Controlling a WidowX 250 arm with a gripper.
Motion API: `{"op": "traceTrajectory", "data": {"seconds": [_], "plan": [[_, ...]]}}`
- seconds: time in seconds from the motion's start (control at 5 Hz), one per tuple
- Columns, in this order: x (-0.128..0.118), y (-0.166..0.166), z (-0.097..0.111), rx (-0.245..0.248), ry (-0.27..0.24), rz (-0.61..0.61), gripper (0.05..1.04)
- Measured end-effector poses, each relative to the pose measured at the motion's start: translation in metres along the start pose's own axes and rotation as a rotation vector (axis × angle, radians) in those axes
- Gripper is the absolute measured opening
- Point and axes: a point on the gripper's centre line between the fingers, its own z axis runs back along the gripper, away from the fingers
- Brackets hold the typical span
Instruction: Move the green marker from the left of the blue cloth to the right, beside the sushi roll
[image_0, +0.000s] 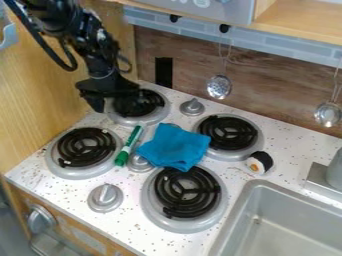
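Note:
The black gripper (119, 102) hangs over the back left burner (137, 106), and I cannot tell how its fingers stand. A blue cloth (174, 146) lies crumpled in the middle of the stovetop, touching the edges of two burners. Just left of the cloth, a green marker (129, 145) lies at a slant beside the front left burner (85, 149). A sushi-like toy (259, 162), black and white with an orange spot, sits right of the back right burner (229, 133). The marker and cloth are nearest to the gripper, apart from it.
The front right burner (188, 195) is below the cloth. Silver knobs stand at the back (192, 107) and front (105, 197). A sink (280, 220) with a faucet base (325, 181) lies at right. Metal ladles (219, 87) hang along the back wall; a wooden panel (43, 95) borders the left.

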Motion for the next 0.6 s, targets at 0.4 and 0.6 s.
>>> {"op": "traceTrajectory", "data": {"seconds": [0.4,0.6], "plan": [[-0.012,0.0,-0.029,0.013,0.022,0.006,0.989],[-0.01,0.0,-0.035,0.017,0.013,0.01,0.989]]}}
